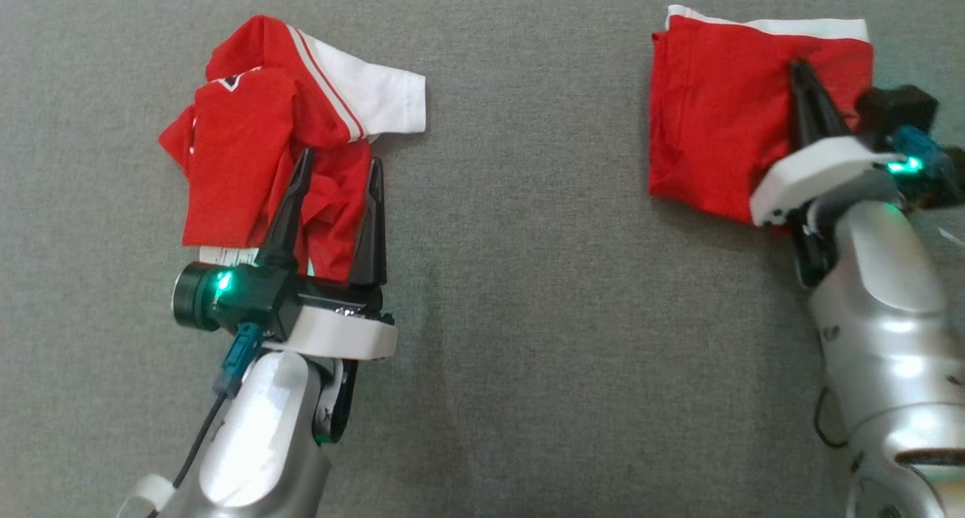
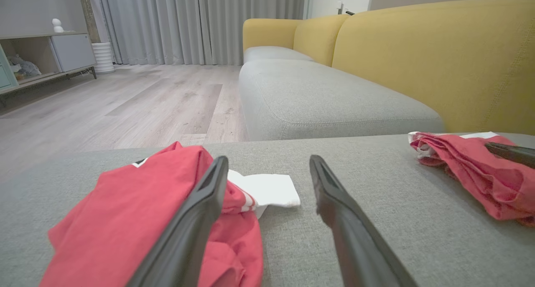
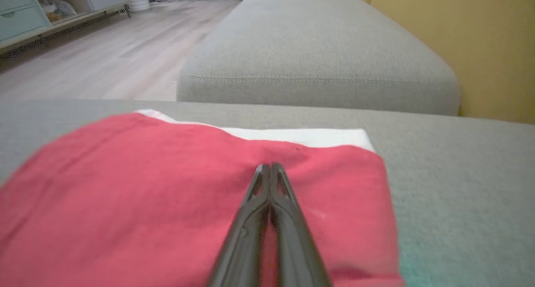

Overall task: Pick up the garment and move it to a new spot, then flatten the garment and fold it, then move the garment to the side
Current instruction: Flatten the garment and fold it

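The left tool (image 1: 339,167) stands wide open, its two dark fingers (image 1: 290,209) spread apart and pointing away from the robot, above a pale forearm (image 1: 256,435). The right tool (image 1: 799,69) is closed, fingertips pressed together, leaning slightly leftward.

you've got a grey cushion (image 1: 528,277) under everything. past its far edge, another grey seat cushion (image 2: 326,99) sits against a yellow sofa back (image 2: 439,61). left of that you'll see pale wood floor (image 2: 125,107), grey curtains (image 2: 200,24), a low cabinet (image 2: 42,57) and a white ribbed pot (image 2: 103,57) beside it.
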Robot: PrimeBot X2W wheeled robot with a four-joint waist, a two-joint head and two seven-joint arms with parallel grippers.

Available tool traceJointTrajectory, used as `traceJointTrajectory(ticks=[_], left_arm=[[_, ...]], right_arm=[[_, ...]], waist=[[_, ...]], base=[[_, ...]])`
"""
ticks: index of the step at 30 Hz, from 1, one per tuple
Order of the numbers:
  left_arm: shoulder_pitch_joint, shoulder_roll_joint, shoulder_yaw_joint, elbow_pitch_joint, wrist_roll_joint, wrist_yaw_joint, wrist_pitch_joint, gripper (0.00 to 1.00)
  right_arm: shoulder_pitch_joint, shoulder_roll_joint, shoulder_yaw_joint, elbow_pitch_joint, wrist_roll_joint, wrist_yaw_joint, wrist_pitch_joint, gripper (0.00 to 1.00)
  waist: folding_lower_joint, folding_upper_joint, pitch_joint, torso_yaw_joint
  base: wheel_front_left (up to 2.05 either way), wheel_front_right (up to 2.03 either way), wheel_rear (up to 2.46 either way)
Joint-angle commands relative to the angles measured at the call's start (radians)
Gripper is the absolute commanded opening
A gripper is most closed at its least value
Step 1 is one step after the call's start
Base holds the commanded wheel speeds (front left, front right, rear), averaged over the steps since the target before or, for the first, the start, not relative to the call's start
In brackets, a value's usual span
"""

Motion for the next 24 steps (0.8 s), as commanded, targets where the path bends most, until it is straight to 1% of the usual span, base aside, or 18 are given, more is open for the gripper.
traceJointTrajectory(ticks=[1, 5, 7, 9, 11, 13, 15, 19, 22, 24], left_arm=[[-0.018, 0.008, 0.023, -0.027, -0.007, 0.007, -0.005, 1.00], [-0.015, 0.008, 0.022, -0.025, -0.008, 0.008, -0.005, 1.00], [-0.015, 0.008, 0.020, -0.023, -0.008, 0.006, -0.005, 1.00], [-0.016, 0.008, 0.019, -0.021, -0.007, 0.005, -0.005, 1.00], [-0.015, 0.008, 0.019, -0.019, -0.006, 0.004, -0.005, 1.00], [-0.017, 0.008, 0.020, -0.019, -0.004, 0.004, -0.005, 1.00], [-0.017, 0.008, 0.025, -0.019, -0.003, 0.005, -0.005, 1.00], [-0.010, 0.008, 0.036, -0.018, -0.001, 0.005, -0.005, 1.00], [-0.002, 0.008, 0.040, -0.016, -0.004, 0.004, -0.005, 1.00], [0.004, 0.008, 0.043, -0.015, -0.006, 0.005, -0.005, 1.00]], right_arm=[[-0.043, 0.033, 0.043, -0.030, -0.007, -0.001, -0.020, 0.00], [-0.058, 0.044, 0.123, -0.040, 0.023, -0.001, -0.027, 0.00], [-0.052, 0.045, 0.199, -0.035, 0.076, -0.001, -0.027, 0.00], [-0.038, 0.045, 0.269, 0.003, 0.116, -0.001, -0.020, 0.00], [-0.028, 0.046, 0.324, 0.059, 0.139, -0.001, 0.017, 0.00], [-0.031, 0.046, 0.355, 0.087, 0.152, -0.001, 0.018, 0.00], [-0.036, 0.046, 0.367, 0.090, 0.176, -0.001, 0.004, 0.00], [-0.041, 0.046, 0.367, 0.075, 0.180, -0.001, -0.017, 0.00], [-0.026, 0.045, 0.321, 0.029, 0.179, -0.001, -0.026, 0.00], [0.004, 0.035, 0.279, -0.046, 0.174, -0.001, -0.027, 0.00]], waist=[[0.0000, 0.0000, -0.007, -0.005], [0.0000, 0.0000, -0.017, -0.010], [0.0000, 0.0000, -0.021, -0.008], [0.0000, 0.0000, -0.025, -0.010], [0.0000, 0.0000, -0.028, -0.011], [0.0000, 0.0000, -0.028, -0.013], [0.0000, 0.0000, -0.030, -0.020], [0.0000, 0.0000, -0.044, -0.035], [0.0000, 0.0000, -0.071, -0.049], [0.0000, 0.0000, -0.093, -0.060]], base=[[0.00, 0.00, 0.00], [0.00, 0.00, 0.00], [0.00, 0.00, 0.00], [0.00, 0.00, 0.00], [0.00, 0.00, 0.00], [0.00, 0.00, 0.00], [0.00, 0.00, 0.00], [0.00, 0.00, 0.00], [0.00, 0.00, 0.00], [0.00, 0.00, 0.00]])
